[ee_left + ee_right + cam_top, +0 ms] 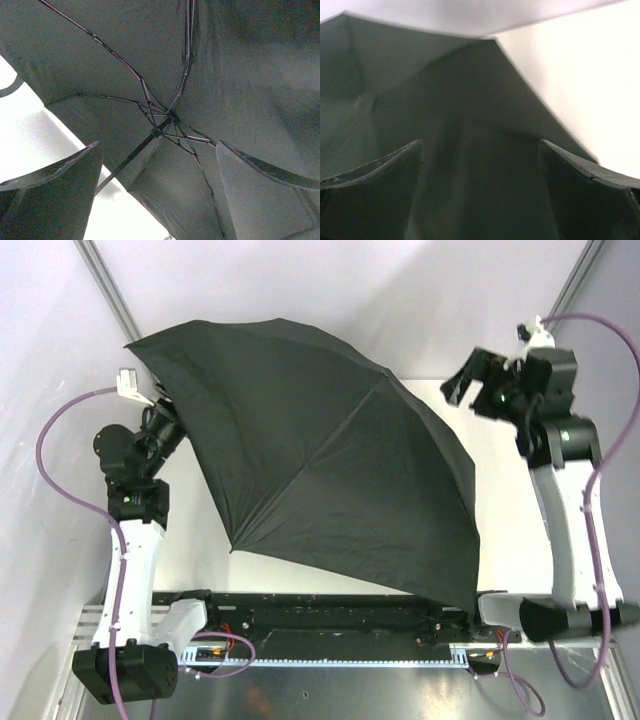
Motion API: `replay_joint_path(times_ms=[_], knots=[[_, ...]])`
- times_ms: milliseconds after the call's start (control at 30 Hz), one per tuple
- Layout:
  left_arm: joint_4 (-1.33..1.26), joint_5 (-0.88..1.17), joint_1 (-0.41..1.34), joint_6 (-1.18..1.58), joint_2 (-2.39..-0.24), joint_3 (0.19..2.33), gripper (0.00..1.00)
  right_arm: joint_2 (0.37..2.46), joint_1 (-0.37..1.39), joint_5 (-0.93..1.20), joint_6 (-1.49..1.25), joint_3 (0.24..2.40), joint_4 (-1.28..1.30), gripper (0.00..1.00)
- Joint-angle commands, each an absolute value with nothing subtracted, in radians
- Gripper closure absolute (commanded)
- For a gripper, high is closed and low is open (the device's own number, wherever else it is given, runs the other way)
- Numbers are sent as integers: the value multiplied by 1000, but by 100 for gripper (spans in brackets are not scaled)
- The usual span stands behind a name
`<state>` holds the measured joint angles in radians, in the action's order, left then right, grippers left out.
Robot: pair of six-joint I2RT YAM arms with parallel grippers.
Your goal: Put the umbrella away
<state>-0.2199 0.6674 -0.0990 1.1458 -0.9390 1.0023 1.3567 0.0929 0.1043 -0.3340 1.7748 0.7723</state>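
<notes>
Now, you are looking at the umbrella (pixel 320 460) lying fully open, its black canopy tilting over the middle of the white counter (pixel 190 550). Your left pincer (pixel 159 145) is sitting under the canopy's left edge, its jaws standing spread and gripping nothing. Its wrist view is showing the thin ribs (pixel 120 62) and the shaft (pixel 127 160) from below. Your right pincer (pixel 465 380) is hovering near the canopy's far right edge, apart from it, its jaws likewise standing wide and holding nothing.

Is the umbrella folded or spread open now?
Spread open: the umbrella is stretched wide, and its ribs fan out underneath.
</notes>
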Motion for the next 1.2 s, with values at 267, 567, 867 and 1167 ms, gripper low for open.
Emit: replay_joint_path(times_ms=[267,567,867,1167], knots=[[-293,678,-39,1085,-1086,1047,1,899,149,432,-375,1453,969,6],[-291,678,10,963,-974,787,15,881,157,554,-428,1269,669,47],[-120,374,350,599,-1156,843,17,1059,76,529,-407,1279,474,55],[52,197,375,389,-1283,1094,14,1121,-75,10,-360,1484,862,10]])
